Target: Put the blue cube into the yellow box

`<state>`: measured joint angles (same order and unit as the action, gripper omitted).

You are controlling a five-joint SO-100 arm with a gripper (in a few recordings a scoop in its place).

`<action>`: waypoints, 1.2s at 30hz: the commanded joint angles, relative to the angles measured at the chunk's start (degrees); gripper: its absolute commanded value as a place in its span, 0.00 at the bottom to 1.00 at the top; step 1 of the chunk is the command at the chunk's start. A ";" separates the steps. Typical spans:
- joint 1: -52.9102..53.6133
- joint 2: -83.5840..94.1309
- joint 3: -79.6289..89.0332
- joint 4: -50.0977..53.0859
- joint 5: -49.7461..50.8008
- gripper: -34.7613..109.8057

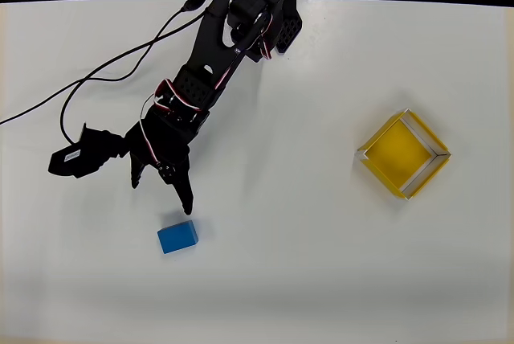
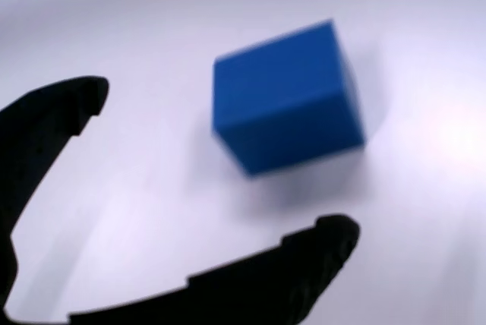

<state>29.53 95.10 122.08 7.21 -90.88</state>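
The blue cube (image 1: pixel 177 236) lies on the white table, left of centre and towards the front in the overhead view. My black gripper (image 1: pixel 161 194) hangs open just above it in that picture, with its longer fingertip close to the cube's top right corner. In the wrist view the blue cube (image 2: pixel 285 97) is large and blurred, lying just beyond the open gripper (image 2: pixel 219 162) and a little to the right. Nothing is between the fingers. The yellow box (image 1: pixel 402 154), a shallow square tray with two pale edges, stands empty far to the right.
A black boxy module (image 1: pixel 76 157) sticks out left of the gripper, and a black cable (image 1: pixel 96 77) runs from it across the table's back left. The arm's base (image 1: pixel 261 6) is at the back edge. Bare white table (image 1: pixel 289 223) lies between cube and box.
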 commanded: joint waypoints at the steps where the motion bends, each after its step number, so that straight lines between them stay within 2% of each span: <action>1: 0.09 -1.05 -12.48 -0.97 2.90 0.63; 5: -0.35 -5.98 -19.16 1.67 12.13 0.63; 12: -0.53 -15.91 -35.07 13.01 28.48 0.63; 21: -1.93 -26.19 -48.34 23.64 32.96 0.63; 26: -3.78 -29.79 -55.46 33.22 37.00 0.63; 36: -8.70 -33.49 -61.79 44.82 46.41 0.63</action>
<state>21.27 58.89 67.76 48.96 -46.23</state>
